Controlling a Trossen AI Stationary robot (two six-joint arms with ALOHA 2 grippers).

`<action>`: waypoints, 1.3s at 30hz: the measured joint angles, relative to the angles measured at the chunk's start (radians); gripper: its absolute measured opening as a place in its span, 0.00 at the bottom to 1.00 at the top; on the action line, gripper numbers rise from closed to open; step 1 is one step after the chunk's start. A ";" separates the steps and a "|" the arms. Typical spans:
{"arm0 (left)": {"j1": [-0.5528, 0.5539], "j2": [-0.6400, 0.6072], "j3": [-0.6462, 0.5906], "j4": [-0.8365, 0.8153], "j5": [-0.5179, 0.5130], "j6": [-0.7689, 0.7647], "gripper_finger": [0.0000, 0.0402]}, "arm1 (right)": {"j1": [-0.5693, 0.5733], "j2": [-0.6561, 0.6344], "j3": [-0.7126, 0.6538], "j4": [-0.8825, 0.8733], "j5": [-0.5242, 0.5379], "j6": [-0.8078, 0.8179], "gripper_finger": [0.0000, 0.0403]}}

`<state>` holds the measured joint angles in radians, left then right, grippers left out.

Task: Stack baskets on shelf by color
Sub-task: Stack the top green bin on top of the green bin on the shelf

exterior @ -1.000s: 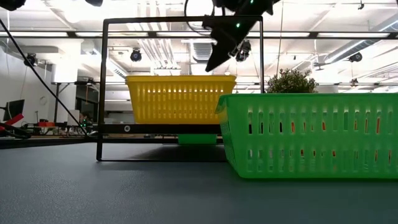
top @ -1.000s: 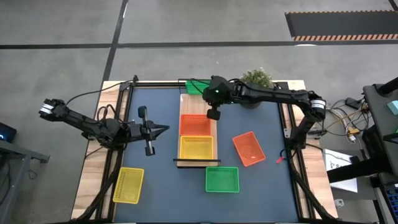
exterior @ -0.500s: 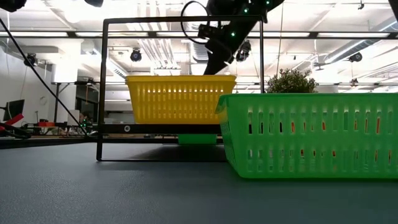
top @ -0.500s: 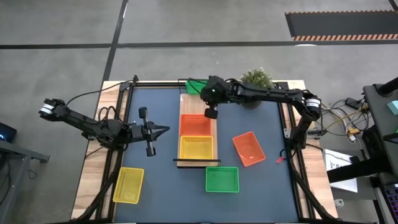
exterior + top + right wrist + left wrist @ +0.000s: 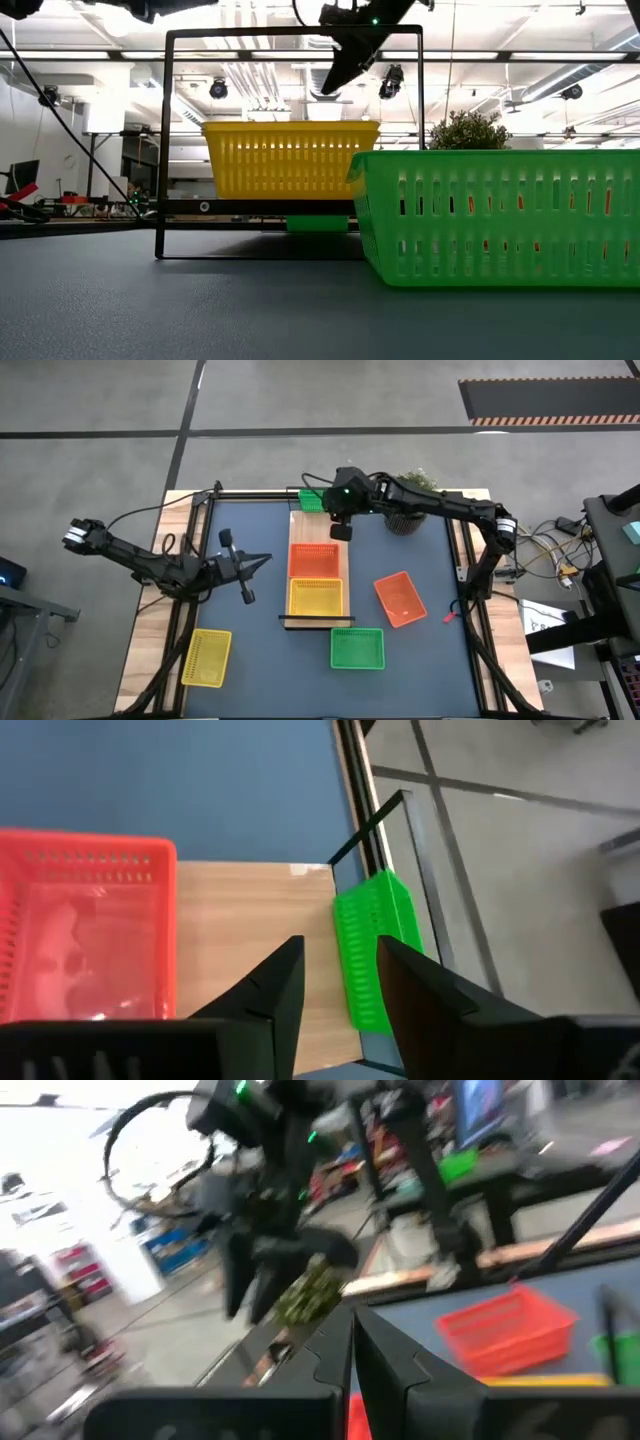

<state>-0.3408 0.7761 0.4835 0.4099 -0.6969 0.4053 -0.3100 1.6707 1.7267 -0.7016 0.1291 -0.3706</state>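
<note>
- Since the frame a second ago, your right gripper has pulled back toward the far end of the long light-wood shelf board; your left gripper has swung slightly.
- Right fingers stand slightly apart, holding nothing, above bare board beside a green plastic mesh basket at the shelf's far edge.
- Left fingers are pressed together, empty, over the mat left of the shelf.
- On the shelf: red-orange mesh basket, then yellow mesh basket.
- On the table: second green basket, second red-orange basket, second yellow basket.
- A potted plant stands by the right arm.
- No readable writing.
</note>
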 joint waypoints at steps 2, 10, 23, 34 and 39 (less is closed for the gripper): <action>0.000 0.001 -0.001 -0.022 -0.062 0.004 0.00 | -0.004 0.000 -0.023 0.013 0.000 -0.027 0.31; 0.071 -0.014 -0.001 -0.020 -0.159 0.149 0.00 | -0.009 0.002 -0.152 0.106 0.003 -0.051 0.30; 0.214 -0.021 -0.001 -0.028 -0.158 0.270 0.00 | -0.013 0.001 -0.285 0.299 0.007 -0.033 0.31; 0.253 -0.021 -0.001 -0.030 -0.157 0.316 0.00 | -0.031 0.099 -0.285 0.379 0.082 -0.069 0.32; 0.257 -0.018 -0.002 -0.033 -0.157 0.315 0.00 | -0.036 0.168 -0.221 0.364 0.119 -0.137 0.33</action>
<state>-0.0841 0.7578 0.4815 0.3771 -0.8539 0.7203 -0.3457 1.8388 1.5055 -0.3375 0.2484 -0.5079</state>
